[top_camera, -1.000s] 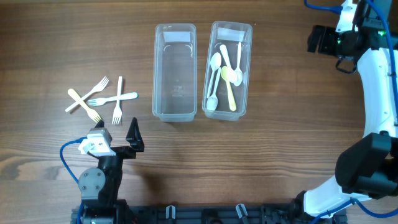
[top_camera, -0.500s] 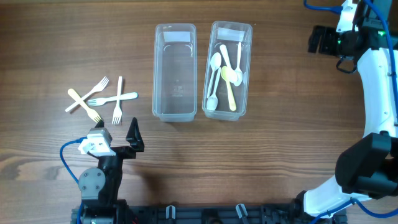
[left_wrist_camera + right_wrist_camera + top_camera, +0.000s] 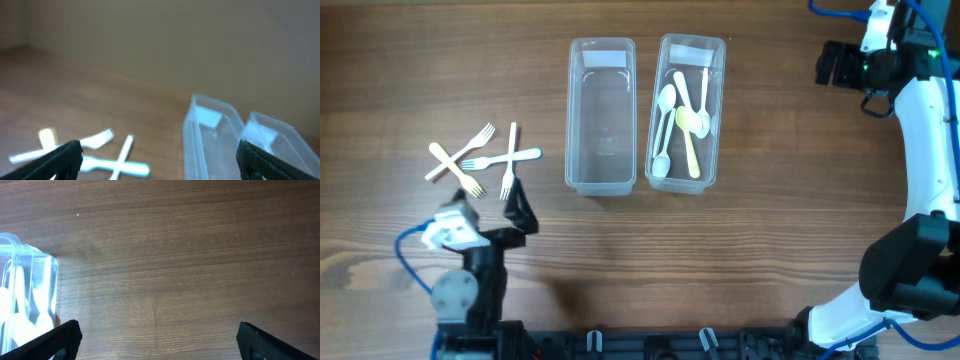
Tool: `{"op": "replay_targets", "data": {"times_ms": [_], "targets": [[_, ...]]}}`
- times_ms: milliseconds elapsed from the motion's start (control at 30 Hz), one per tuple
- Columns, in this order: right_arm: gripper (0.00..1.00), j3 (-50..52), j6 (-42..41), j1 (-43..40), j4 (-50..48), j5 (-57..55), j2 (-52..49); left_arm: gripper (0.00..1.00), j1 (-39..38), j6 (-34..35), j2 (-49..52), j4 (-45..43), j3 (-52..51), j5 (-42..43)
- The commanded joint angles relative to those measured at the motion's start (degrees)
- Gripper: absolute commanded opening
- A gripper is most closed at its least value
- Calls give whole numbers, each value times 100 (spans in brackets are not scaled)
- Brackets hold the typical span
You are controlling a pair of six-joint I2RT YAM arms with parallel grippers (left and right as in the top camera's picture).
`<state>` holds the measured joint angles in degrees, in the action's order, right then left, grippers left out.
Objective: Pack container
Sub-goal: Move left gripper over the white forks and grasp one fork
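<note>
While both gape wide and empty, the left pincer (image 3: 492, 205) hanging just near of the crossed forks (image 3: 485, 160) at the left of the surface (image 3: 770, 240) and the right pincer (image 3: 830, 65) far off right, fork-picking looks in hand, needing a descent onto one fork, bound for the empty container (image 3: 601, 115).

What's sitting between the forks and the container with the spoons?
An empty clear container, then bare table toward the forks, in the overhead view.
</note>
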<state>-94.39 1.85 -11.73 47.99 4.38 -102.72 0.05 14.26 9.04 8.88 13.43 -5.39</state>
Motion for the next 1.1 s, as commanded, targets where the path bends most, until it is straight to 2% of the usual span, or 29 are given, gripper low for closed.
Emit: {"op": "replay_targets", "data": {"times_ms": [0, 100, 167, 267, 333, 433, 533, 700, 933, 967, 1067], "targets": [[100, -81, 101, 17, 7, -98, 125, 100, -26, -151, 1742, 935, 1985, -625], [100, -81, 103, 17, 7, -98, 125, 100, -17, -546, 3421, 1668, 3427, -627], [100, -81, 103, 17, 7, -98, 125, 100, -17, -638, 4972, 2068, 4725, -625], [100, -81, 101, 17, 7, -98, 125, 100, -17, -638, 6666, 2096, 6011, -625], [100, -81, 101, 17, 7, -98, 125, 100, -17, -636, 7444, 2076, 6496, -625], [100, -81, 101, 17, 7, -98, 125, 100, -17, -619, 8126, 1893, 6647, -479], [100, -81, 101, 17, 7, -98, 125, 99, -15, -662, 8533, 2085, 6645, -476], [100, -81, 103, 17, 7, -98, 125, 80, -17, -660, 8889, 2347, 6640, -472], [99, -81, 101, 17, 7, -98, 125, 71, -17, -789, 9949, 2715, 6640, -426], [100, -81, 101, 17, 7, -98, 125, 67, -17, -789, 10019, 2782, 6640, -428], [100, -81, 101, 17, 4, -98, 125, 66, -17, -809, 10067, 2892, 6640, -428]]}}
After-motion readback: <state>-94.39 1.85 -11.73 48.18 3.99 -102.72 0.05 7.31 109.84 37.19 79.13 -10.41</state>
